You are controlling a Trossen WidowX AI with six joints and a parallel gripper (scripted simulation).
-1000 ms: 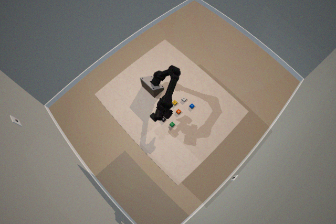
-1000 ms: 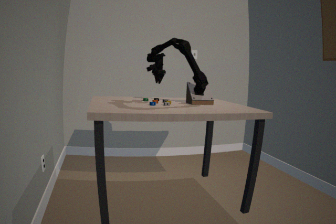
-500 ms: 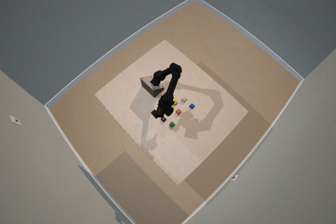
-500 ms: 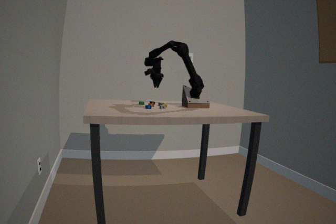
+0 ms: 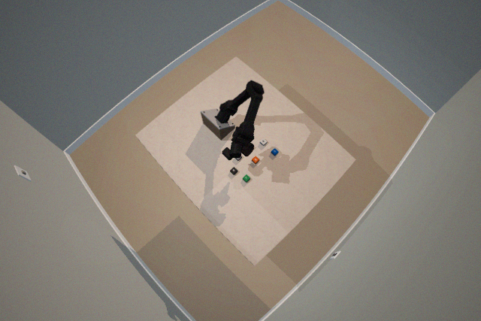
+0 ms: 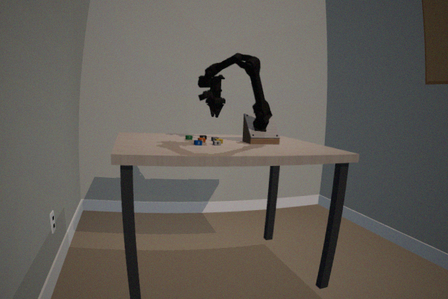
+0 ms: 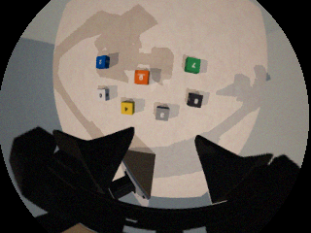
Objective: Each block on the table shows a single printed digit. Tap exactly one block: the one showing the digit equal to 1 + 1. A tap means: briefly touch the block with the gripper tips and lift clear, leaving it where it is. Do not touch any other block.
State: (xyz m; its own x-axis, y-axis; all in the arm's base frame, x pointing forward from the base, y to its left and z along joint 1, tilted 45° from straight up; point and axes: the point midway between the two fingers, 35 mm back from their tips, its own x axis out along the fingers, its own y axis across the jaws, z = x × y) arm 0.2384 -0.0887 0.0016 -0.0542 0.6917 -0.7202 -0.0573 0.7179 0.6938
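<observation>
My gripper (image 6: 215, 116) (image 7: 165, 134) is open and empty, high above the table. In the wrist view a grey block (image 7: 162, 113) lies just beyond the gap between the fingertips. A yellow block (image 7: 127, 108) and a white block (image 7: 103, 94) (image 5: 263, 141) are left of it, a black block (image 7: 194, 100) (image 5: 234, 171) right of it. Farther out are a blue block (image 7: 102, 62) (image 5: 275, 151), an orange block (image 7: 142, 77) (image 5: 255, 159) and a green block (image 7: 192, 65) (image 5: 246, 178). The printed digits are too blurred to read surely. The arm hides the yellow block in the top view.
The blocks stand apart on the pale table top (image 5: 310, 193) (image 6: 289, 149). The arm's base (image 6: 264, 139) (image 5: 217, 125) is on a wedge mount near the blocks. Shadows of the arm fall across the table and some blocks.
</observation>
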